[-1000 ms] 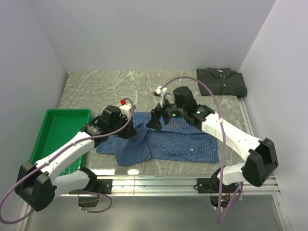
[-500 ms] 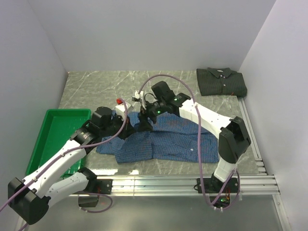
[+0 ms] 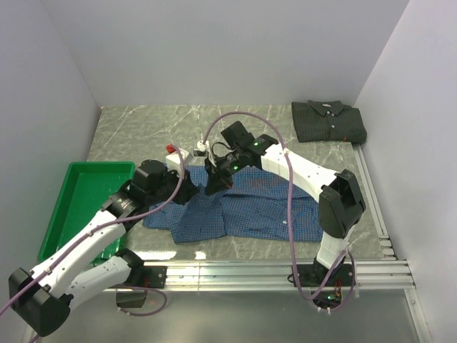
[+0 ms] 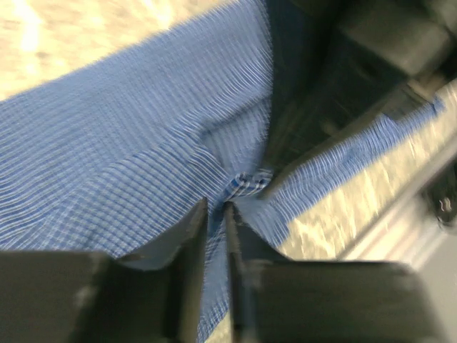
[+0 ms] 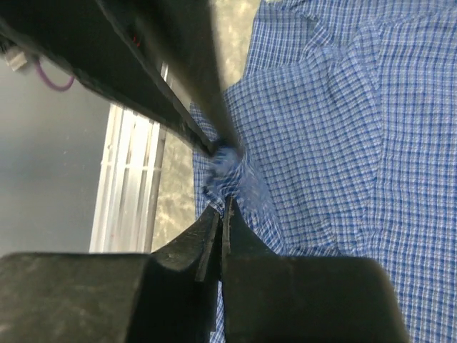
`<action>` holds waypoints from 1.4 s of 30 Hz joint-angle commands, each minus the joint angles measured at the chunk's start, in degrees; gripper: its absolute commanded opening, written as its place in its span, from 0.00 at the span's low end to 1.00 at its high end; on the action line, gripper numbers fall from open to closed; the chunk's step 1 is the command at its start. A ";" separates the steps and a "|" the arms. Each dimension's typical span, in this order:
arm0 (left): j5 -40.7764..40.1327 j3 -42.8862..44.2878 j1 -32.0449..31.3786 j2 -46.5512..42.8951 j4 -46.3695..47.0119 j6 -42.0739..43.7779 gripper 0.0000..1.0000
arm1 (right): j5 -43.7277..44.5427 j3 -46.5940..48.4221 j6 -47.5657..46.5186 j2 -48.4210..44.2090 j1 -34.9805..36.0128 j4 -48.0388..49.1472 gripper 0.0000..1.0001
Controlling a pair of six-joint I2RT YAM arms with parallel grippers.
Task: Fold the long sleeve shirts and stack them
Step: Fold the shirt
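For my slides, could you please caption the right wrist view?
Right gripper pinches the blue checked shirt beside the left gripper's fingertips.

Legible text, labels, brands, numbers, signs: none can be read in any view.
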 commanded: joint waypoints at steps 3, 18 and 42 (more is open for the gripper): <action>-12.43 1.78 0.45 -4.68 3.83 -5.43 0.49 | 2.40 -2.56 1.09 -8.22 0.06 -1.19 0.00; -26.17 4.85 10.71 -0.30 4.36 -16.87 0.82 | 11.48 -17.08 13.30 -33.45 0.67 4.62 0.00; -13.59 3.97 18.29 13.33 5.07 -13.44 0.79 | 35.01 -28.59 53.81 -37.06 -11.62 18.86 0.00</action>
